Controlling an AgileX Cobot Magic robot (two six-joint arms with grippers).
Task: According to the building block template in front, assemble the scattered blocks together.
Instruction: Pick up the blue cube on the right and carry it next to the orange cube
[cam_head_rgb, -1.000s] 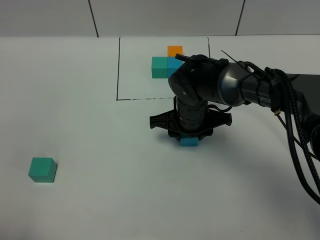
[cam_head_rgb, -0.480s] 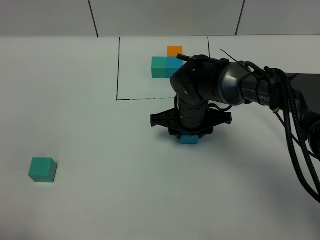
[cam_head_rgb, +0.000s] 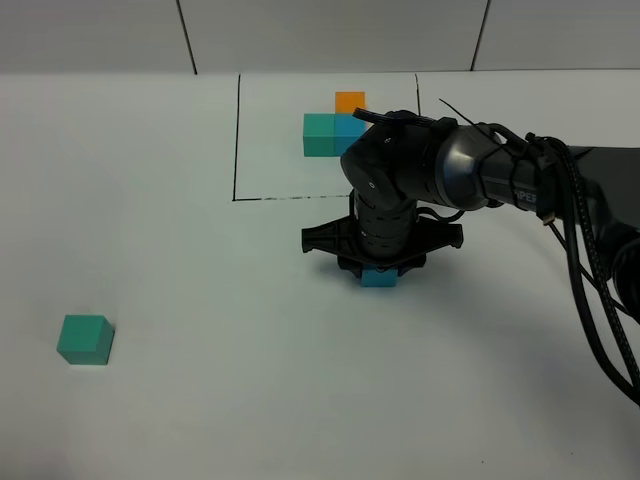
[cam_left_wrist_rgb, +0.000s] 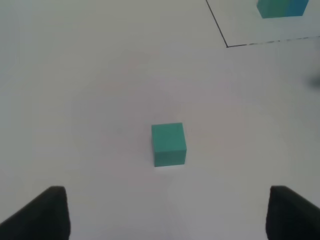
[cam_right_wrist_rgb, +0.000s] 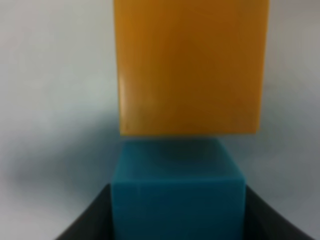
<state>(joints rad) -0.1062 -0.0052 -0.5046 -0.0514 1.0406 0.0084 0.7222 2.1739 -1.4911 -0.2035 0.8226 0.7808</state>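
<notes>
The template, a teal (cam_head_rgb: 319, 134), blue (cam_head_rgb: 350, 128) and orange (cam_head_rgb: 350, 101) cluster, sits inside the black drawn rectangle (cam_head_rgb: 236, 140) at the back. My right gripper (cam_head_rgb: 378, 268) points down just in front of the rectangle, shut on the loose blue cube (cam_head_rgb: 378, 279). In the right wrist view the blue cube (cam_right_wrist_rgb: 177, 200) sits between the fingers (cam_right_wrist_rgb: 85, 220) and touches the loose orange cube (cam_right_wrist_rgb: 190, 65) beyond it. The arm hides that orange cube in the high view. The loose teal cube (cam_head_rgb: 84, 339) lies at the front left. My left gripper (cam_left_wrist_rgb: 165, 215) is open, well above the table, with the teal cube (cam_left_wrist_rgb: 168, 144) some way ahead.
The right arm and its cables (cam_head_rgb: 590, 260) stretch across the right side of the white table. Part of the template (cam_left_wrist_rgb: 282, 8) and the rectangle's corner (cam_left_wrist_rgb: 227, 46) show in the left wrist view.
My right gripper has shifted the blue cube slightly toward the back. The teal cube and template have not moved.
</notes>
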